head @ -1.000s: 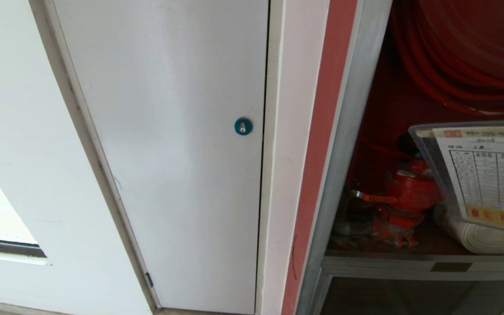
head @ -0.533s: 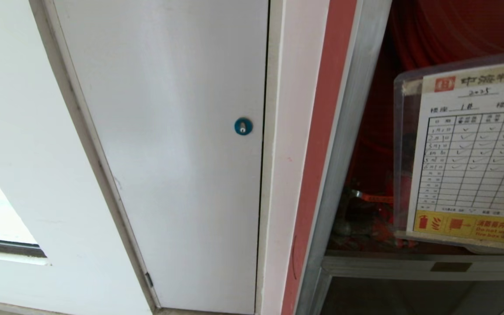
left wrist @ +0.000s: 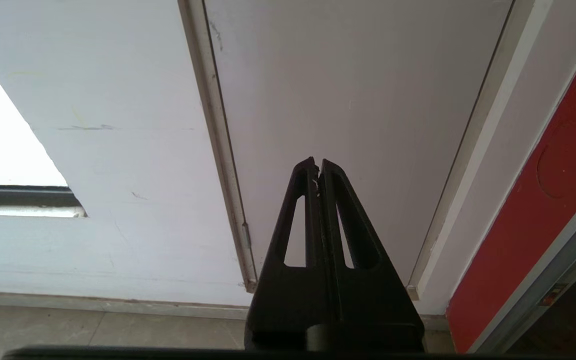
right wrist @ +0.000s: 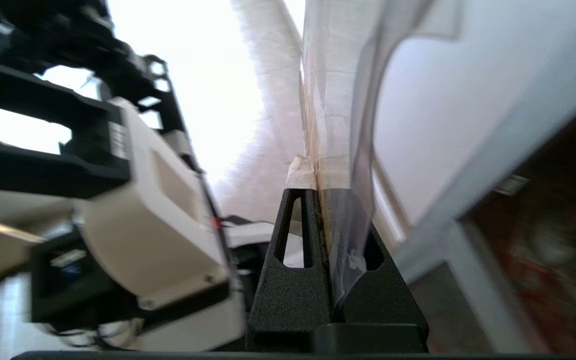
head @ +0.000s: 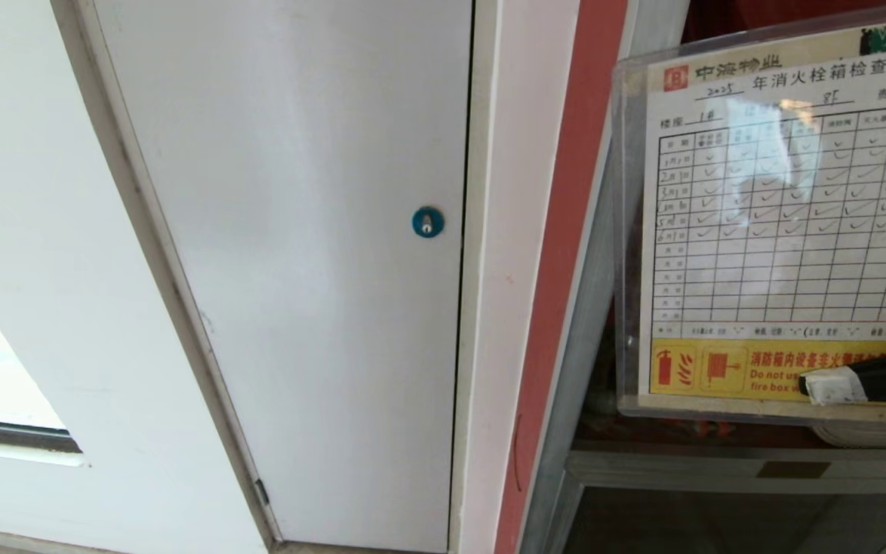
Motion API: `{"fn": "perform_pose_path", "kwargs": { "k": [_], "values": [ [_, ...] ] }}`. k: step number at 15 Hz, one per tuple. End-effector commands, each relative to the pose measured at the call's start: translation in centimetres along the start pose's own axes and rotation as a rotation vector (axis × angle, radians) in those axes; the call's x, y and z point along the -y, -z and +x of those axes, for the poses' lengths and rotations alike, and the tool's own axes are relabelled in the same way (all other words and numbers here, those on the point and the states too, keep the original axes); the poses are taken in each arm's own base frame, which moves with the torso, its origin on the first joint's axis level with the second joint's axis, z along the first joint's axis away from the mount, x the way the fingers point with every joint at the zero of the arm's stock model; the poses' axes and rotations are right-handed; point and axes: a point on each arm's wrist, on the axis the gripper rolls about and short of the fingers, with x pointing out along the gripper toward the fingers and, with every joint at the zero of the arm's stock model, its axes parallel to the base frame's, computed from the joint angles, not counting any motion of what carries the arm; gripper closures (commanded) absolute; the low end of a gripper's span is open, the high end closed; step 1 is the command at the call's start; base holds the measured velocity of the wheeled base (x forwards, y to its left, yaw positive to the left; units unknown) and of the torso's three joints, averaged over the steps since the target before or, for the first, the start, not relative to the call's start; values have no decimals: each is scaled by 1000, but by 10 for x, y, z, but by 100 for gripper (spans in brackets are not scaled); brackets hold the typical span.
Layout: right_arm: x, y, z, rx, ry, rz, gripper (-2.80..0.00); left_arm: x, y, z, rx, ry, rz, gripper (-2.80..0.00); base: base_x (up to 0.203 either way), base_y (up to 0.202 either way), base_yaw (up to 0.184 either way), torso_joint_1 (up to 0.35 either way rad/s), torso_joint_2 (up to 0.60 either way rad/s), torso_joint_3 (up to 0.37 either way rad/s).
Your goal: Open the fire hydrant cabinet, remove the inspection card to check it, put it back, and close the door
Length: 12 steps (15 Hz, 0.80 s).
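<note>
Clamping the inspection card (head: pixel 781 231) by its lower edge, right end effector (head: pixel 835 385) apparently fronts the fire hydrant cabinet (head: pixel 627 462).

My head view cuts the inspection card (head: pixel 781 231) off at its right edge, so the last column of handwriting runs out of frame. The card hides nearly all of the fire hydrant cabinet (head: pixel 720 465) interior; I only catch a sliver of red at the top and a strip below the card. Of the right gripper (head: pixel 835 385) I see just one taped fingertip (head: pixel 831 386) poking in. The right wrist view is smeared, and the cabinet there is a blur.
</note>
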Motion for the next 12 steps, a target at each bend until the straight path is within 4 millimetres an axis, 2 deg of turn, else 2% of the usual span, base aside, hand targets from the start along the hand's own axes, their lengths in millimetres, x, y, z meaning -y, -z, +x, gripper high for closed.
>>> {"fn": "perform_pose_path", "kwargs": {
  "k": [1, 3, 8, 12],
  "values": [
    [-6, -14, 10, 3, -82, 113, 0, 0, 2, 1, -7, 0, 1, 0, 0, 0, 0, 0, 0, 0],
    [-11, -27, 17, 26, -131, 162, 0, 0, 2, 1, -7, 0, 0, 0, 0, 0, 0, 0, 0, 0],
    [-24, -42, 24, 58, -210, 276, 0, 0, 2, 1, -7, 0, -1, 0, 0, 0, 0, 0, 0, 0],
    [-24, -39, 39, 39, -266, 275, 0, 0, 2, 1, -7, 0, 0, 0, 0, 0, 0, 0, 0, 0]
  ]
}}
